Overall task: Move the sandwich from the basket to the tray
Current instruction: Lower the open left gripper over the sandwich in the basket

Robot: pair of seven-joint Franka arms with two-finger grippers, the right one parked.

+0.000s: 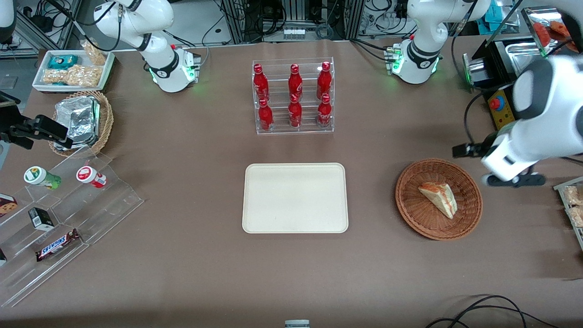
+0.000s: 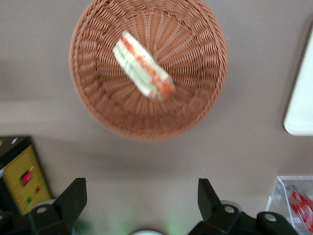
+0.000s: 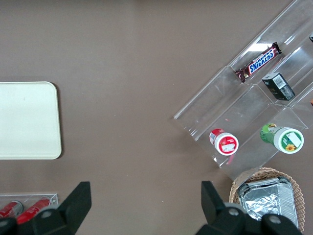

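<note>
— One sandwich (image 1: 439, 197) on my front view; it lies in the basket (image 1: 412, 206), near the working arm's end of the table. Do you see the tray?

— Yes, the tray (image 1: 295, 198) sits flat beside the basket, well apart from it, nearer the camera than the bottle rack (image 1: 294, 96). Where is the gripper?

— From the front I can see the arm's white body above the table just beside the basket; the gripper itself I can make out there too.

— And the wrist camera?

— On the left wrist view the gripper (image 2: 142, 198) hangs above bare table just beside the basket (image 2: 93, 93), fingers (image 2: 72, 198) spread wide, gripping nothing. I see the sandwich (image 2: 143, 67) lying in the basket's middle, and one corner of the tray (image 2: 301, 107).
</note>
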